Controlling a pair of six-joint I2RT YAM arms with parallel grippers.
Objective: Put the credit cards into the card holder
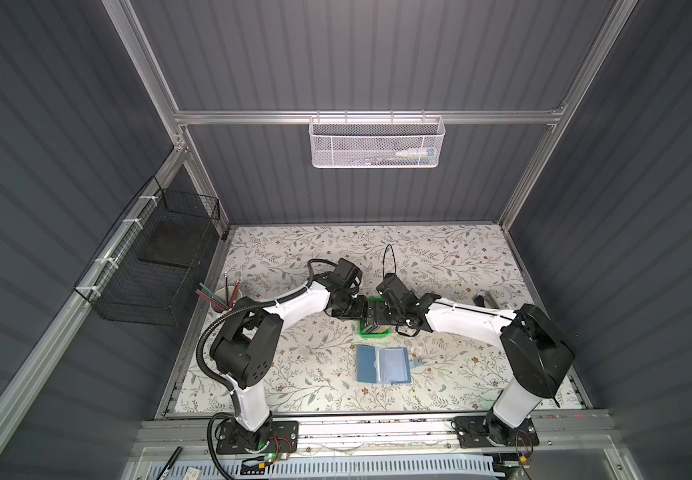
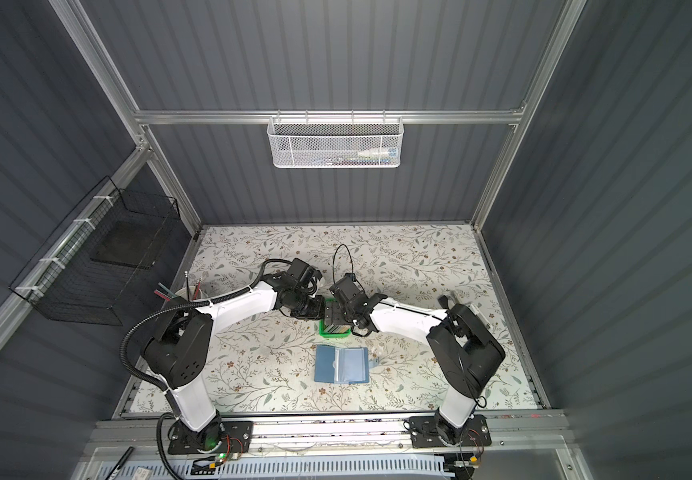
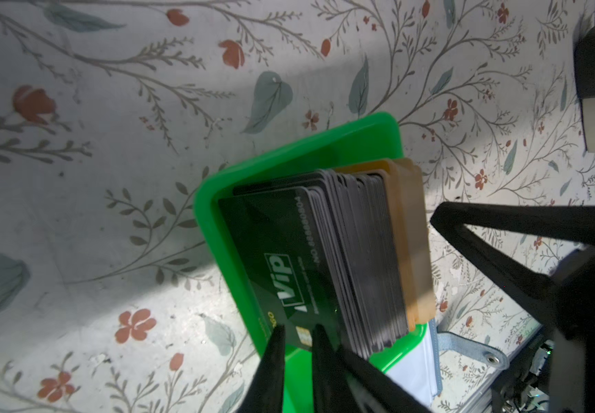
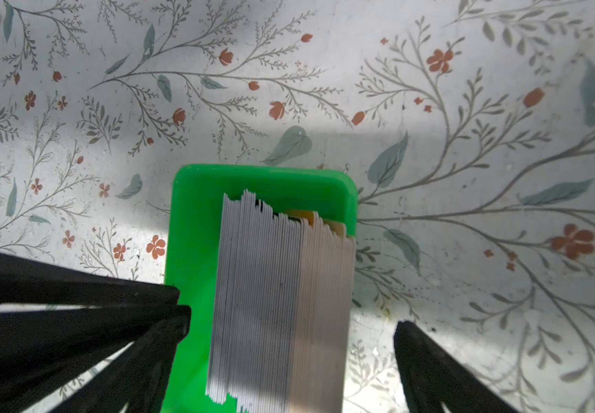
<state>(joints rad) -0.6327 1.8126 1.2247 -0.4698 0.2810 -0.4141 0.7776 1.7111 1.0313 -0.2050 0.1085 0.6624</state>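
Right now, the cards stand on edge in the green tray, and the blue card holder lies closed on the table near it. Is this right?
One thing is wrong: the card holder lies open, not closed; both top views show its clear sleeves. The rest holds: the cards stand on edge in the green tray, as the right wrist view shows.

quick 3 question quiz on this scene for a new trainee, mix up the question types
1. True or false: the card holder lies open on the table.
2. Where are the credit cards? A) standing on edge in the green tray B) inside the card holder C) spread flat on the table
3. Fill in: the jaws of the right gripper stand ___ over the cards.
Key: 1 true; 2 A; 3 open
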